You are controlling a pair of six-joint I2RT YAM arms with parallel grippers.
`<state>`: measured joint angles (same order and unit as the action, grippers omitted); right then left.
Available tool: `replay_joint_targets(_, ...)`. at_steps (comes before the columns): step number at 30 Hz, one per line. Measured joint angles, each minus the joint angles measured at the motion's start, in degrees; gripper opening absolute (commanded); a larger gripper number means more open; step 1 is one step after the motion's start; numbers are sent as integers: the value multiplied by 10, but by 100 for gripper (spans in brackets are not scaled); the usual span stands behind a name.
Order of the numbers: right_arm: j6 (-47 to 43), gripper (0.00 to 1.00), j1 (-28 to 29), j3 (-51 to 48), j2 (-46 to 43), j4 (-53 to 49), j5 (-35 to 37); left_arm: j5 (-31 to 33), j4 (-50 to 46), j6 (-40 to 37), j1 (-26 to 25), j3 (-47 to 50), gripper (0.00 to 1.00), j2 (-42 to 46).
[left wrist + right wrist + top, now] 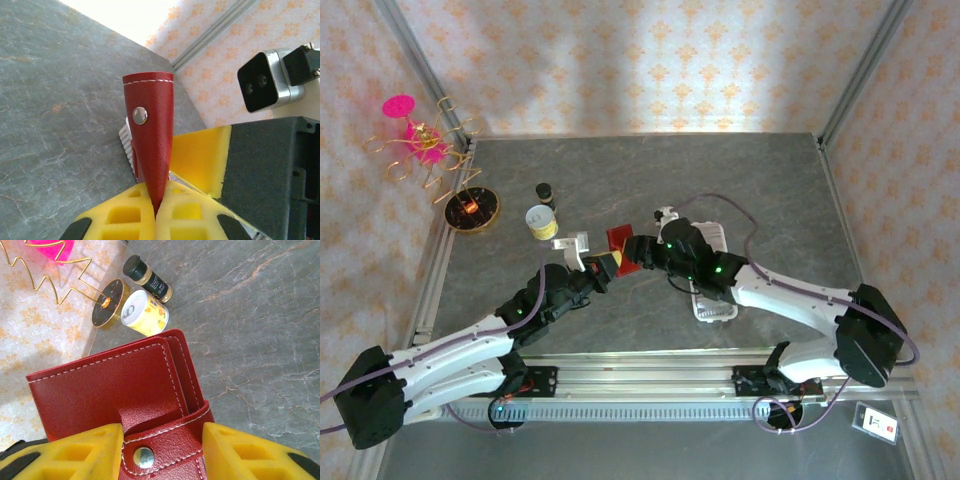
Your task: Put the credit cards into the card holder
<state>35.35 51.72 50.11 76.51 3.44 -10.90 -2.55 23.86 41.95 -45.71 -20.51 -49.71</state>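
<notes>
Far left on the tabletop [740, 180] we've got a gold wire stand [470, 210], a dark bottle [544, 191] and a yellow can [541, 221], all well out of the way. Next, our left fingers [140, 205] are clamped tight on one edge of the red wallet [152, 135]. They seem to hold it up mid-table so the right arm can get at it. Our right fingers [95, 445] stand parted either side of the snap strap [150, 440], not pinching it as far as we can tell. We reckon the wallet needs opening before any card goes in.
</notes>
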Motion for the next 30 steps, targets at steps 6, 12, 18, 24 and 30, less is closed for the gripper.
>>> replay_joint_targets(6, -1, 51, 4, 21, 24, -12, 2, 4, -1, 0, 4, 5, 0, 7)
replay_joint_targets(12, -3, 60, 5, 23, 27, -21, 1, 7, -2, 0, 3, 14, 0, 16)
replay_joint_targets(18, -3, 64, 5, 11, 22, -9, -5, 7, -1, 0, 3, 14, 0, 16)
replay_joint_targets(24, -3, 66, 6, 0, 6, 1, -17, 2, 0, 0, 3, 14, 0, 16)
replay_joint_targets(30, -3, 66, 9, -2, 0, 5, -25, 0, 0, 0, 3, 14, 0, 19)
